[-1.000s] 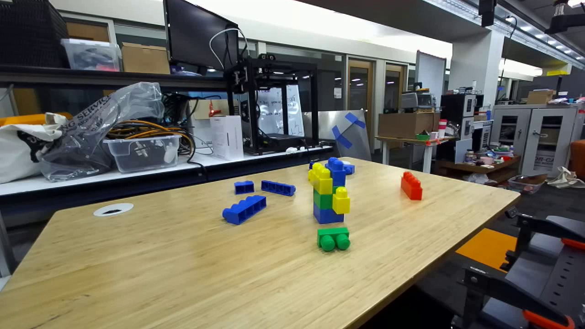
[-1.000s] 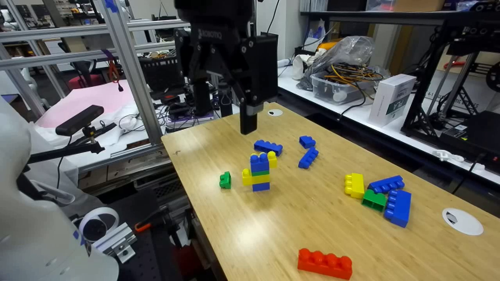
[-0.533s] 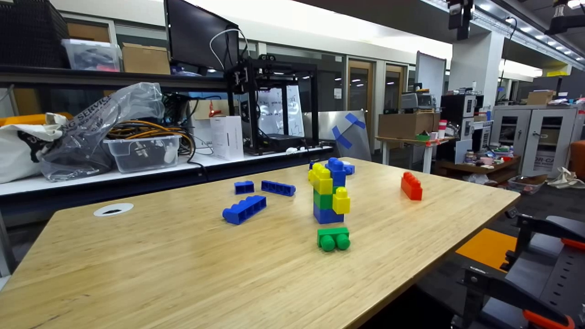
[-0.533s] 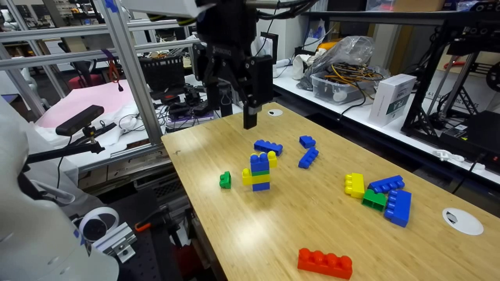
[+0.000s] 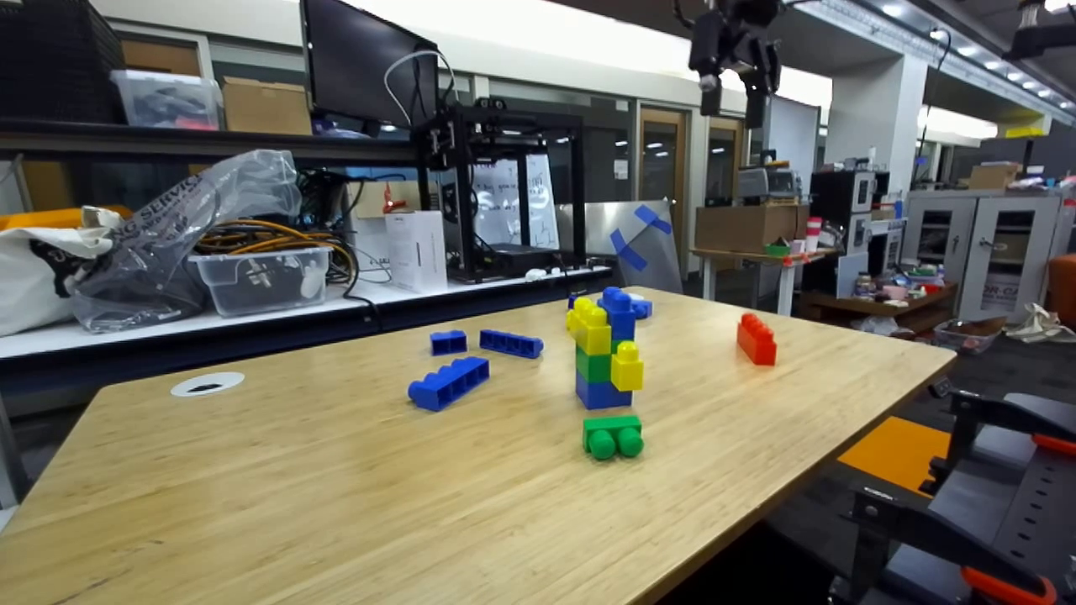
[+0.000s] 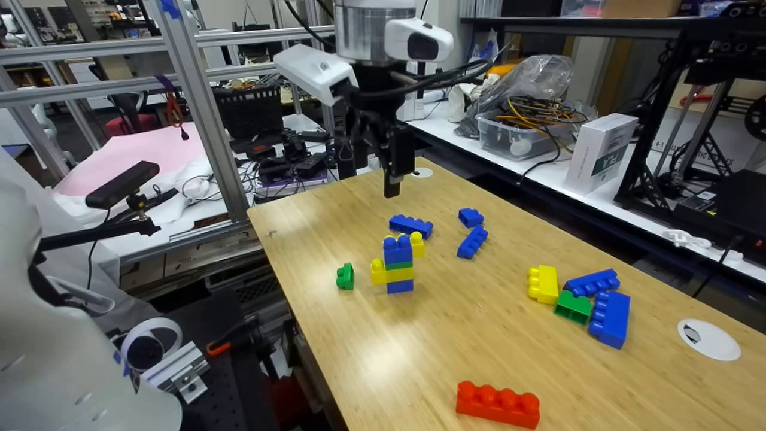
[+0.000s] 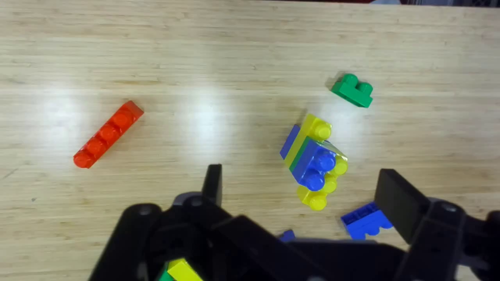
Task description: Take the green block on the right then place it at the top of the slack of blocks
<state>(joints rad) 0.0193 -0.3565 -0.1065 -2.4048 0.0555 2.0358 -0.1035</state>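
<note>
Pick and placing both remain: the gripper (image 5: 732, 114) hangs higher than the stack (image 6: 398, 256), jaws wide apart and empty. One green block (image 7: 352, 95) lies near the stack, the other green block (image 6: 573, 307) well away; which is meant is unclear.

Overhead illumination is bright: in an exterior view, ceiling lights (image 5: 967, 51) show at upper right and the upper wall (image 5: 622, 50) is burnt out to white, while the space beneath the table (image 5: 336, 504) falls to near black. In the wrist view, pale glare patches lie on the table, a soft shadow sits against the green block (image 7: 353, 93), and the gripper (image 7: 300, 171) reads dark and soft-edged. Glare also whitens the table beside its long edge (image 6: 320, 353) in an exterior view; distant background is soft in both exterior views.
</note>
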